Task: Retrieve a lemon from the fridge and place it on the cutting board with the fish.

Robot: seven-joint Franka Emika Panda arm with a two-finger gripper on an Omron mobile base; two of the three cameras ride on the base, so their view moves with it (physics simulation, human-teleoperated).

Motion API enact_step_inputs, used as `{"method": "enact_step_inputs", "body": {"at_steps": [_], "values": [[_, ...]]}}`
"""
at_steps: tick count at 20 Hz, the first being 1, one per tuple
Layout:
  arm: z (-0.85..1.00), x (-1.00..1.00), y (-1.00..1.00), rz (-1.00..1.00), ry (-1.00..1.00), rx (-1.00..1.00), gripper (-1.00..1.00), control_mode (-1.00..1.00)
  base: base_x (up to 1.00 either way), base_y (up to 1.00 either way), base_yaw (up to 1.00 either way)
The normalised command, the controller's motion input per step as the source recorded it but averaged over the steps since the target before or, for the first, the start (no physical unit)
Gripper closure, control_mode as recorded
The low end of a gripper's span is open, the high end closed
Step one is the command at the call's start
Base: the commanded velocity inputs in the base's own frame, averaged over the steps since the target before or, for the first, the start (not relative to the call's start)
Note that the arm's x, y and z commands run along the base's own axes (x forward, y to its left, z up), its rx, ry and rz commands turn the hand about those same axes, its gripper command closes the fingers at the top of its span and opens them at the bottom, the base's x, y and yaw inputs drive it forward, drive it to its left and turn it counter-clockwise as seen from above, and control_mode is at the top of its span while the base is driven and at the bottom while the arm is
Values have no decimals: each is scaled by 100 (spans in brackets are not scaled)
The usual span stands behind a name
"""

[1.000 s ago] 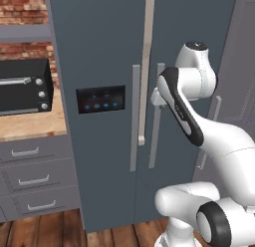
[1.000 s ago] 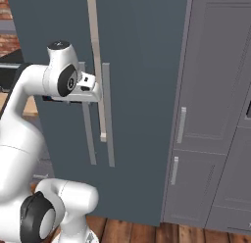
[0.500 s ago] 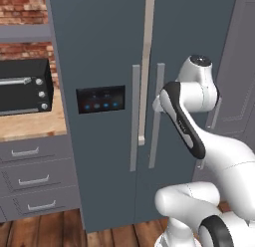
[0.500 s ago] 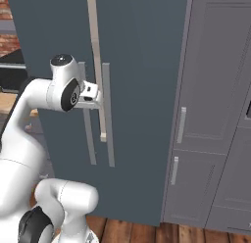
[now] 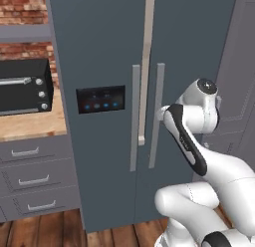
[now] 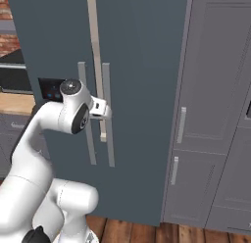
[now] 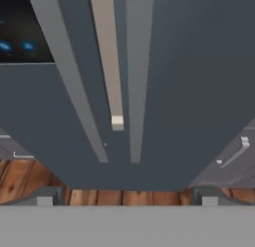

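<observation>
fridge: both doors closed
gripper: jaws wide apart, holding nothing, just beside right door handle

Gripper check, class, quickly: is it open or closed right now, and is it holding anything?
Gripper: open, holding nothing; it faces the fridge doors near the right door's handle.

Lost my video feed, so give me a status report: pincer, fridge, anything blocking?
Pincer open, empty, facing the fridge handles. Fridge doors shut; right-door handle just ahead of the hand. Lemon not yet reached. Nothing between pincer and handles.
</observation>
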Motion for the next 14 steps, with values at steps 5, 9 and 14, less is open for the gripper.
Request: {"method": "enact_step_inputs", "body": {"at_steps": [5, 9, 14], "values": [[-25, 46, -34, 0, -3, 0, -100, -100, 0, 0, 0], [-2, 31, -16, 0, -7, 0, -100, -100, 0, 0, 0], [0, 26, 0, 0, -2, 0, -100, -100, 0, 0, 0]]}}
